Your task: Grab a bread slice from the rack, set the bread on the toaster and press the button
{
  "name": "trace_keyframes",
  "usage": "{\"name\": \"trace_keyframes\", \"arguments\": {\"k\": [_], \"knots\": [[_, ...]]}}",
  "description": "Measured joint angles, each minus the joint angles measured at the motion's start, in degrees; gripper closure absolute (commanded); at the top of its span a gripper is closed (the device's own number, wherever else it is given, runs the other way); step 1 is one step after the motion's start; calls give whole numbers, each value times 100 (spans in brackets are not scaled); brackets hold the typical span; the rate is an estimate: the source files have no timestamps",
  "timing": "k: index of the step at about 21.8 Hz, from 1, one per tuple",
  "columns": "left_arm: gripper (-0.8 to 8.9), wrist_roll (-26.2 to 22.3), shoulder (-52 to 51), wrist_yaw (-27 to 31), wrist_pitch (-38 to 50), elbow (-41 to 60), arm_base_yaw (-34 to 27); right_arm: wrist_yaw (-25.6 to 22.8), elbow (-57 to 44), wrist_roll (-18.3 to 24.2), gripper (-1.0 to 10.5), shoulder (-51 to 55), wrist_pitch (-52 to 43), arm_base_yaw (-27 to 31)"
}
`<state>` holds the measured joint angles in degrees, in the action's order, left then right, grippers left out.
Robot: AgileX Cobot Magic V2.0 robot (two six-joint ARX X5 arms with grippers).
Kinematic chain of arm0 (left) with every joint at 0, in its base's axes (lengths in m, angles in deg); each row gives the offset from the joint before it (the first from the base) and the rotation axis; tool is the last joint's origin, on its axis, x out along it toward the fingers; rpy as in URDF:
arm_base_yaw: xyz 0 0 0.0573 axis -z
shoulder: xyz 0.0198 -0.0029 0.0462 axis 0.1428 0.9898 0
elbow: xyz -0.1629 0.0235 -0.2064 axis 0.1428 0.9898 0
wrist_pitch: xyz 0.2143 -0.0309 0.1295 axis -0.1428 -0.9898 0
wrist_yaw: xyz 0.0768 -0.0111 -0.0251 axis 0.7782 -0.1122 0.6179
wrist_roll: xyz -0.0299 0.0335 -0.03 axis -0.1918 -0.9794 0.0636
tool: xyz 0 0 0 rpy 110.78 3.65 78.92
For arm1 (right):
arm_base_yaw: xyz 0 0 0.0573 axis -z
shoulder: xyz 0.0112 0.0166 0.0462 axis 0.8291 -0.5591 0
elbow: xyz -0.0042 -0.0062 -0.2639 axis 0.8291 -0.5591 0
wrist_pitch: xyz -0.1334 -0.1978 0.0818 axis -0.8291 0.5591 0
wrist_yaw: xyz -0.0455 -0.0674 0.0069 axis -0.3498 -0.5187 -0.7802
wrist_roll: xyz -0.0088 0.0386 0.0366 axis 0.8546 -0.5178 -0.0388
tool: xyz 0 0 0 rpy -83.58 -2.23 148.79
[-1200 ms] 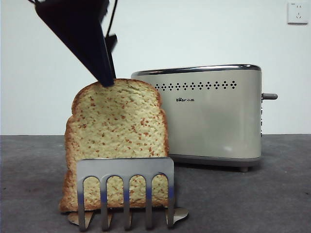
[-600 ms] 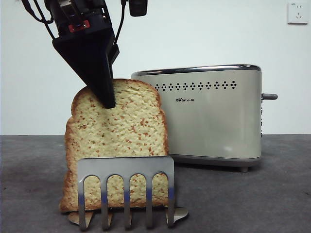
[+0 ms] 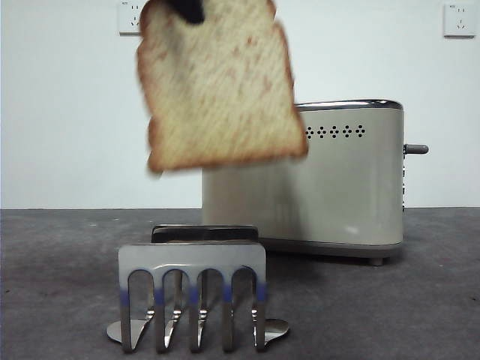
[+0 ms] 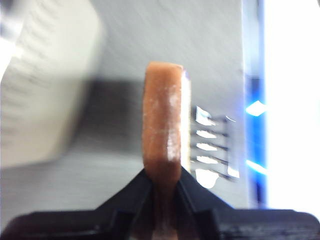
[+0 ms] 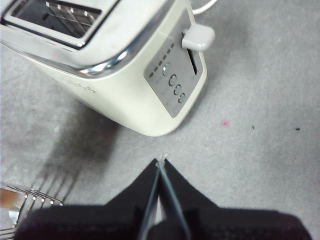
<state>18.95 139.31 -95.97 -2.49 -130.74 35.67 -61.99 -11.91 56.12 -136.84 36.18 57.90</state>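
The left end effector (image 4: 163, 182) hangs high, clamped on one slice of bread (image 3: 217, 86) above one rack (image 3: 193, 296); the right end effector (image 5: 161, 162) hovers closed, empty, near one toaster (image 3: 345, 176).

Even indoor light overall; the slice of bread (image 3: 217, 90) is motion-blurred, the left wrist view is smeared with blown-out white glare, and the toaster (image 5: 115, 60) casts a soft shadow.

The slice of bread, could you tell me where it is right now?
In the front view the slice of bread hangs in the air, tilted, above the rack and in front of the toaster's left part, clamped by the left gripper.
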Motion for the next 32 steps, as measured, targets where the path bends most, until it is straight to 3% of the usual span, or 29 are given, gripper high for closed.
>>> {"name": "trace_keyframes", "arguments": {"k": [4, 12, 23, 32], "knots": [[827, -343, -2, 599, 271, -1054, -2, -2, 0, 17, 946, -212, -2, 0], [827, -1576, 660, 605, 931, -2500, -256, 0, 0, 17, 945, -278, -188, 0], [827, -2470, 1792, 533, 1102, -2702, -490, 0, 0, 15, 945, -278, -164, 0], [827, -2643, 2105, 59, 1220, -2767, -525, 0, 0, 15, 946, -278, -160, 0]]}}
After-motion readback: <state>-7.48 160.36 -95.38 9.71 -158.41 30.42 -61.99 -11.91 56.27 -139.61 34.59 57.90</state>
